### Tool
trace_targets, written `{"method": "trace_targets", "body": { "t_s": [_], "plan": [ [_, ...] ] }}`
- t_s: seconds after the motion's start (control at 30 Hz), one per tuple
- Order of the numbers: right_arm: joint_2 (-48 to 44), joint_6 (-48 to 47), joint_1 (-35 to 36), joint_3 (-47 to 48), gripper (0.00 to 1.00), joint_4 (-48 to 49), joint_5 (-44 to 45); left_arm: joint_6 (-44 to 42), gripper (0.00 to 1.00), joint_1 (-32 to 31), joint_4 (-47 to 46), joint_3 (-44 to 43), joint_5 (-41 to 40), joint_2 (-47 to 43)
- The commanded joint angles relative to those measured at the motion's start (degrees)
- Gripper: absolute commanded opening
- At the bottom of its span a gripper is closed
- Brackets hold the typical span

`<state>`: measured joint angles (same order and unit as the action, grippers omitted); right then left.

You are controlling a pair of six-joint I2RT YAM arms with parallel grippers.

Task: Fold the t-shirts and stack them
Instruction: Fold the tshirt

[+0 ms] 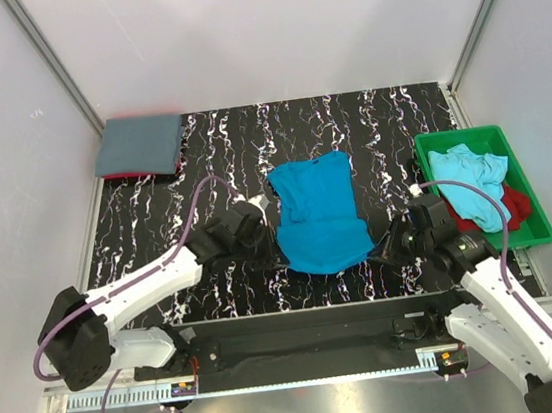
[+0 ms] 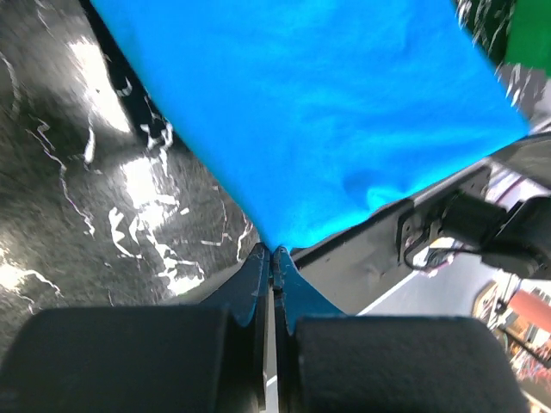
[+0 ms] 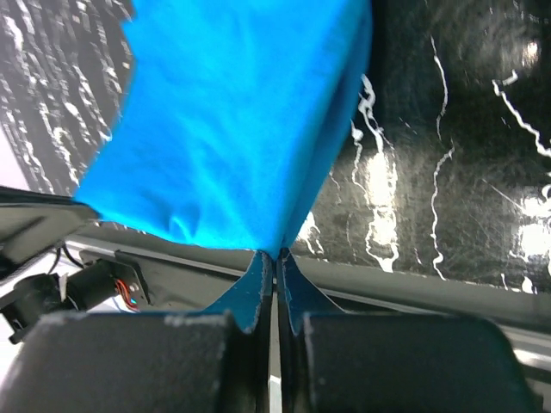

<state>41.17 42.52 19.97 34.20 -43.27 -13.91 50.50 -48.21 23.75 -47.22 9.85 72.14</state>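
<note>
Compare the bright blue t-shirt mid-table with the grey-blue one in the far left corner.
The bright blue t-shirt lies spread out; the grey-blue t-shirt is folded into a neat rectangle. The blue one is pinched at its near corners by the left gripper and right gripper; nothing touches the grey one. The grey one rests on red cloth; the blue one lies on the table. Both are plain cloth.

Right gripper (image 3: 275, 256) pinched shut on a corner of the turquoise-blue t-shirt (image 3: 232, 120). Cloth fanned out away from the jaws across the glossy black, white-veined surface (image 3: 448, 172). Surface's edge rail (image 3: 155, 254) ran in front of the cloth.
</note>
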Motion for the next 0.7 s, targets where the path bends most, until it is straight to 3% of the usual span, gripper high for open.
{"method": "trace_targets", "body": {
  "t_s": [0.0,0.13,0.3,0.47,0.67],
  "plan": [
    [-0.83,0.90,0.51,0.43,0.00,0.80,1.52,-0.22,0.00,-0.14,-0.19,-2.34,-1.23,1.41],
    [5.30,-0.42,0.51,3.67,0.00,3.36,5.73,-2.94,0.00,3.20,0.33,-7.26,-0.44,4.93],
    [16.63,-4.81,0.34,15.71,0.00,4.77,11.36,-7.43,0.00,9.61,2.62,-18.50,1.05,11.60],
    [26.41,-10.00,-0.72,27.92,0.00,6.78,12.16,-12.79,0.00,14.70,5.34,-32.02,1.58,20.12],
    [40.90,-15.53,-4.49,40.22,0.00,10.04,10.58,-13.06,0.00,21.30,5.70,-46.35,9.21,33.39]
  ]
}}
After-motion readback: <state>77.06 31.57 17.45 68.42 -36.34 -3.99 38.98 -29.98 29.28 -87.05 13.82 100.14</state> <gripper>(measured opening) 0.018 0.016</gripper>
